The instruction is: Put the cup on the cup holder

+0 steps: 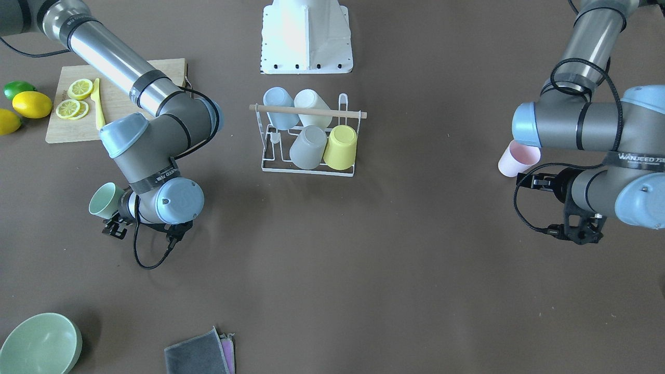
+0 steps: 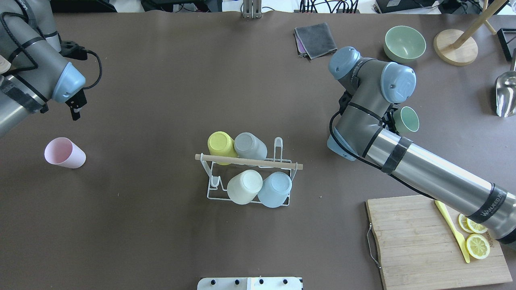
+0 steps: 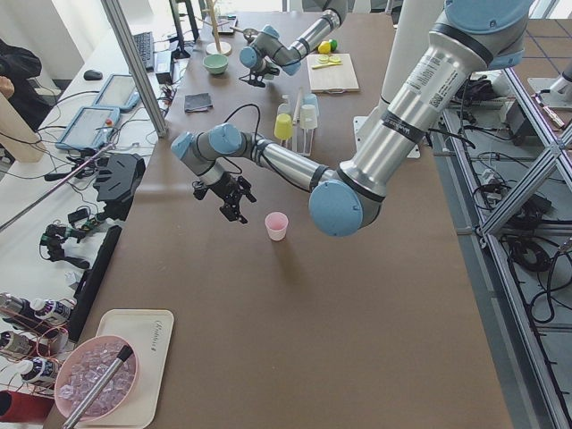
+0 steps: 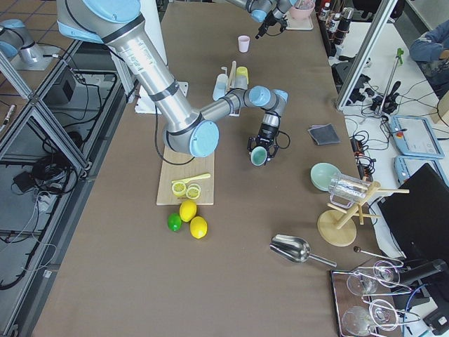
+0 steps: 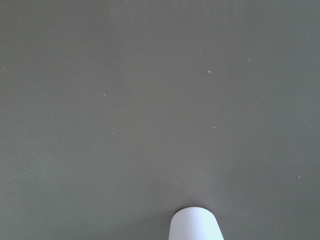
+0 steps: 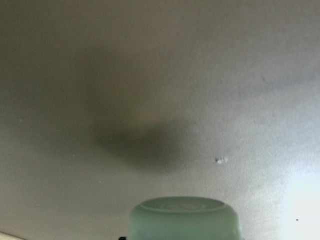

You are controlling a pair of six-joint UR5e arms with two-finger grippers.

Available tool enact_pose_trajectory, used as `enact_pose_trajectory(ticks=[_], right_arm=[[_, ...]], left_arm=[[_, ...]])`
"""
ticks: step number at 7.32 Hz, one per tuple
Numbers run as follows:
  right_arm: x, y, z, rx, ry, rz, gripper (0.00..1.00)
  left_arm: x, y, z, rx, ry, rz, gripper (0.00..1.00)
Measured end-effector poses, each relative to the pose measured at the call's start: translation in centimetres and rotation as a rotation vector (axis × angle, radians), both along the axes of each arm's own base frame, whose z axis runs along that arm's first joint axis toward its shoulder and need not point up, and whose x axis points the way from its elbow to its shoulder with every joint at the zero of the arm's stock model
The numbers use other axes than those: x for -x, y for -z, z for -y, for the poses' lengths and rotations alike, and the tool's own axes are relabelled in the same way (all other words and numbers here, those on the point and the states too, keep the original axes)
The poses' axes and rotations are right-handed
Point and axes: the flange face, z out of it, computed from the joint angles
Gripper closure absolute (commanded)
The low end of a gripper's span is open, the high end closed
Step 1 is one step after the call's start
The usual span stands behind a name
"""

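Observation:
The white wire cup holder (image 1: 269, 156) with its wooden rod (image 2: 282, 163) stands mid-table and carries several upturned cups: yellow (image 2: 220, 143), grey (image 2: 250, 146), cream (image 2: 244, 186) and blue (image 2: 275, 189). My right gripper (image 1: 117, 214) is shut on a pale green cup (image 1: 105, 200), held tilted a little above the table to the right of the holder in the overhead view (image 2: 406, 119); its base shows in the right wrist view (image 6: 185, 218). A pink cup (image 2: 64, 153) stands upright far left. My left gripper (image 2: 75, 106) hovers beyond it, open and empty.
A wooden cutting board (image 2: 407, 237) with lemon slices (image 2: 477, 245) and a yellow knife (image 2: 453, 229) lies near right. A green bowl (image 2: 404, 43), a grey cloth (image 2: 316, 38), a wooden stand (image 2: 455, 46) and a metal scoop (image 2: 506, 94) sit far right. Lemons and a lime (image 1: 23, 106) lie beside the board.

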Motion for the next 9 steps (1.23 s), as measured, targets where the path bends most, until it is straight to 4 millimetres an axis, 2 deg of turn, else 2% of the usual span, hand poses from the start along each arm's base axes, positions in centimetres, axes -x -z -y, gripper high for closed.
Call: enact_pose_trajectory(ticks=[1,2,5,6,7,8,9], right_arm=[[-1.4,0.1,-0.1,-0.008,-0.007,0.010,1.00],[-3.6,0.4,0.4,-0.015,-0.022,0.030,1.00],[-12.2,2.1,3.2,0.009,-0.134,0.177,1.00],[-15.0,3.1,3.1,0.007,-0.185,0.232,1.00],[-16.9,4.0,2.0,-0.010,-0.206,0.270,1.00],[-18.1,4.6,0.7,-0.027,-0.212,0.296,1.00],[-18.4,5.4,0.0,-0.041,-0.209,0.314,1.00]], left_arm=[[-0.2,0.1,-0.1,-0.009,-0.025,-0.002,0.02],[-0.3,0.0,-0.3,-0.011,-0.040,-0.004,0.02],[-3.4,-1.5,-1.5,0.017,-0.083,0.006,0.02],[-4.0,-2.1,-1.6,0.027,-0.089,0.009,0.02],[-4.6,-2.6,-1.8,0.033,-0.097,0.012,0.02],[-5.2,-3.2,-1.8,0.038,-0.104,0.015,0.02],[-5.8,-3.8,-1.7,0.046,-0.111,0.020,0.02]])
